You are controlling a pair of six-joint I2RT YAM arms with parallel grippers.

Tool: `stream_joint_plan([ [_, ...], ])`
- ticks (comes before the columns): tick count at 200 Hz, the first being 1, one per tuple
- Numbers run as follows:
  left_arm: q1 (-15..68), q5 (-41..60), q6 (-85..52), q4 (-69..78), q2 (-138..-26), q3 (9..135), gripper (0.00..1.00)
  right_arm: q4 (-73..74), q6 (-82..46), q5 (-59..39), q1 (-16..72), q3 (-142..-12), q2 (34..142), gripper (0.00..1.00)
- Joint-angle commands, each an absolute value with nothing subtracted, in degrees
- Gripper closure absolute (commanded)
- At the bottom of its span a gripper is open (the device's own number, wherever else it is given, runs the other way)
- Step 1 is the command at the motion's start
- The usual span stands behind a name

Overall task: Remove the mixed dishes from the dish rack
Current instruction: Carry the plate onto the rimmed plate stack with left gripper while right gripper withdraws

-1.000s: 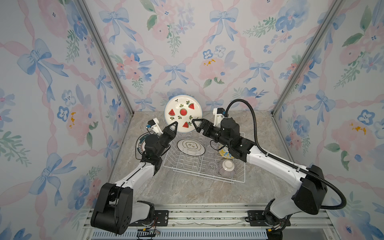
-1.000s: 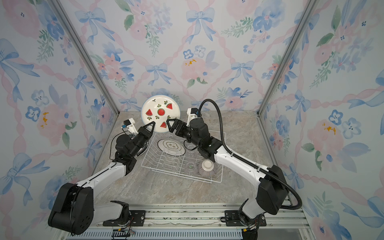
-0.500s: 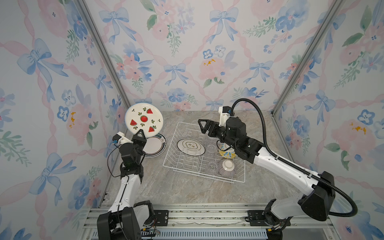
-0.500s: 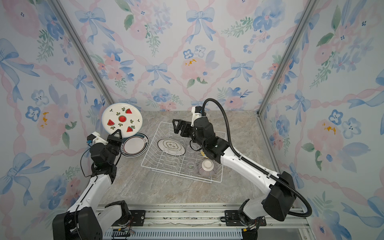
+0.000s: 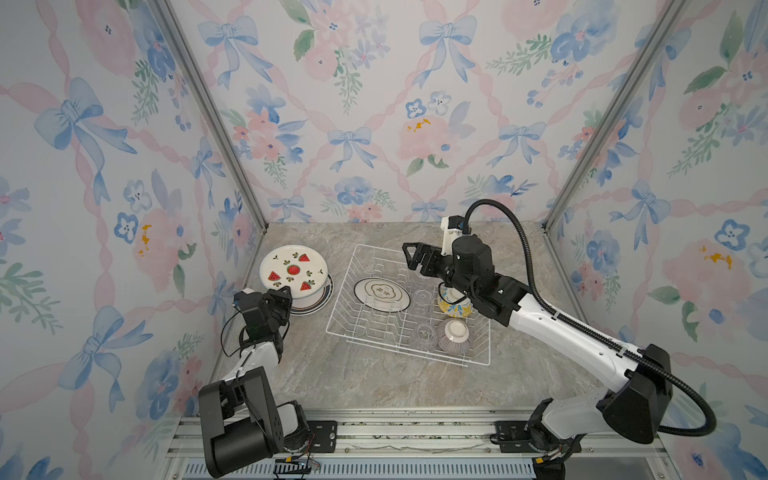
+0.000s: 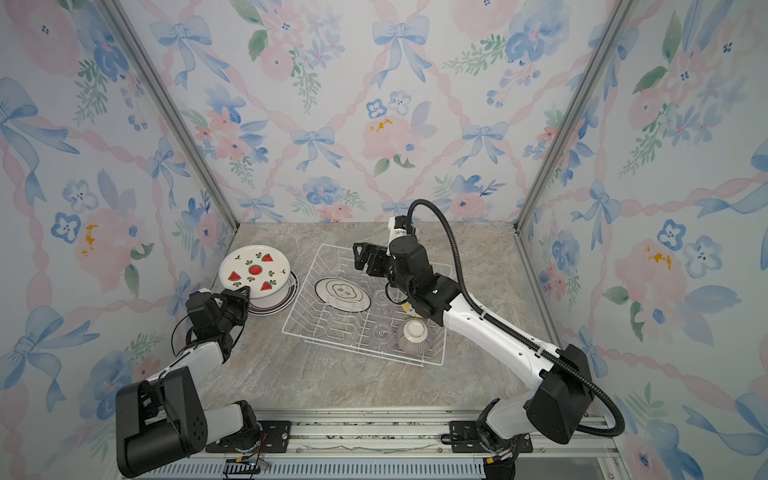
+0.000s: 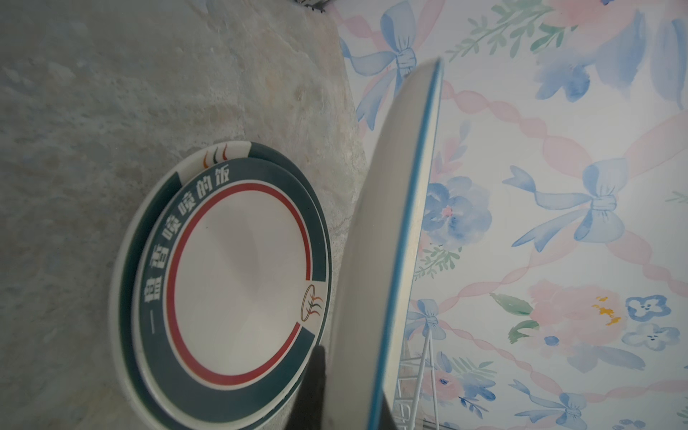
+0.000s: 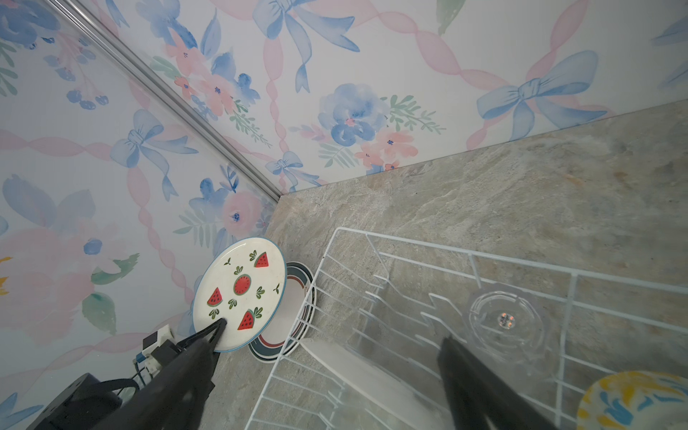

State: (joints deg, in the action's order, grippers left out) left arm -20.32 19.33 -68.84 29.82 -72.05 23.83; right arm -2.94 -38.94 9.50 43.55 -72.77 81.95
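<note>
We see the left gripper (image 5: 284, 291) pinching the watermelon plate (image 5: 292, 271) above the stacked plates (image 7: 231, 283), seemingly not touching; the right gripper (image 5: 411, 255) hangs spread over the dish rack (image 5: 482, 332).

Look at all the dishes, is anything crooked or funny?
Yes. The watermelon plate is tilted in the air over the stacked plates left of the rack, pinched at its edge by the left pincer. Inside the rack, the striped bowl sits upside down. Nothing looks spilled or broken.

White arms, black joints, black cables
</note>
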Motion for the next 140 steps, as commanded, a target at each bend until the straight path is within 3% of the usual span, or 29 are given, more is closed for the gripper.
stream_joint_plan([
  [1,-20.83,24.21,-68.64,37.68,-72.81,24.84,1.0,-3.93,-40.1,10.09,43.26,-71.45,80.73,0.03],
  [140,-21.27,24.95,-60.89,28.71,-79.05,25.83,1.0,-6.58,-41.13,10.05,43.24,-71.43,80.97,0.03],
])
